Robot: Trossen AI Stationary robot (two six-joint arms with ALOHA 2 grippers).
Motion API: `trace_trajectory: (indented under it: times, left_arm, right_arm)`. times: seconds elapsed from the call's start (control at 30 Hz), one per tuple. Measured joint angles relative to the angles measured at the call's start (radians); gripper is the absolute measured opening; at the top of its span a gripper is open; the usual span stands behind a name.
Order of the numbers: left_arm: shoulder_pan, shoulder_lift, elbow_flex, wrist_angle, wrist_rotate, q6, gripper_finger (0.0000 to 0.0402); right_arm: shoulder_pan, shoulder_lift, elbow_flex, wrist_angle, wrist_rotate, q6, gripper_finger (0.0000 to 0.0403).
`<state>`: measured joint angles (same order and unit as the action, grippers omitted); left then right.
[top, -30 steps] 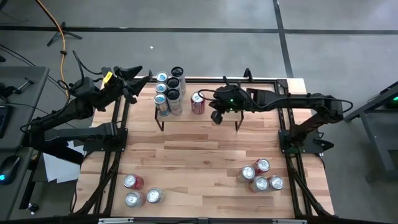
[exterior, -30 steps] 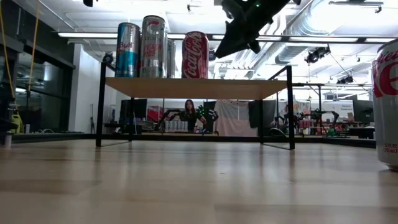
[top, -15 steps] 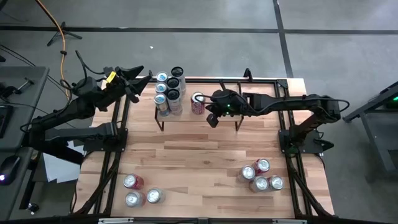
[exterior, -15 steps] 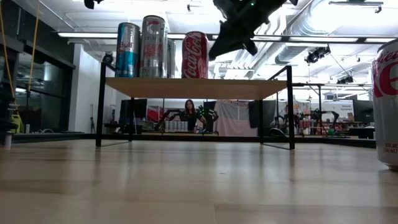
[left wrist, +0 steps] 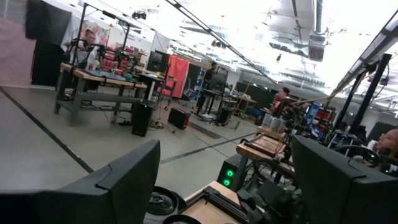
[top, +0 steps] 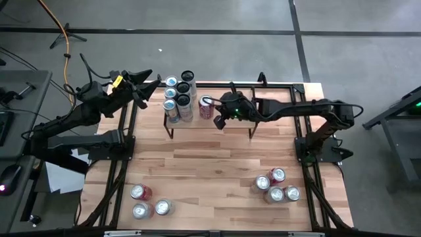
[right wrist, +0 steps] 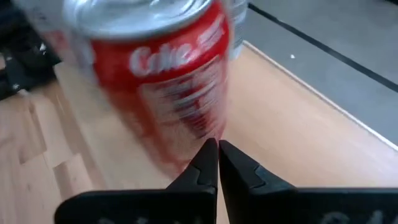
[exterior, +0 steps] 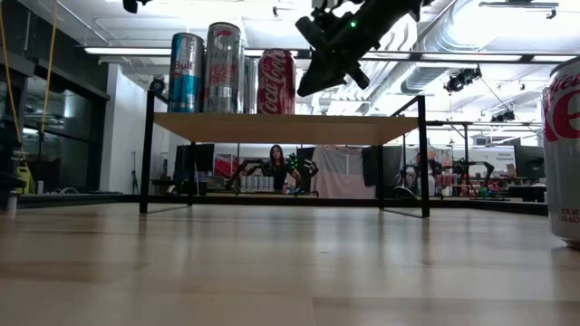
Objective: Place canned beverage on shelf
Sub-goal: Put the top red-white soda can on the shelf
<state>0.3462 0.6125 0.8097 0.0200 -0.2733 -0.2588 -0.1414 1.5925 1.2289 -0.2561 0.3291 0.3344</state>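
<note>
Shelf (top: 231, 122) anchors everything: off its left end the left gripper (top: 146, 74) hovers, fingers spread apart. On its plank, right of the tall cans (top: 179, 99), stands the red can (top: 206, 107), the right gripper's (top: 218, 123) closed fingertips touching it.

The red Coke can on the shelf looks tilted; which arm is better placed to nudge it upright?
The right. Its gripper sits with jaws closed right against the red Coke can on the shelf, where the can leans. The left gripper is off past the shelf's far end, beyond the other cans.
</note>
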Motion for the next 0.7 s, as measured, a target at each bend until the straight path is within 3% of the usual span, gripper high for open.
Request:
trace_trajectory:
  times: [0.7]
  left_arm:
    - [0.0, 0.0, 0.0, 0.0, 0.0, 0.0, 0.0305]
  right_arm:
    - [-0.092, 0.0, 0.0, 0.231, -0.118, 0.005, 0.0]
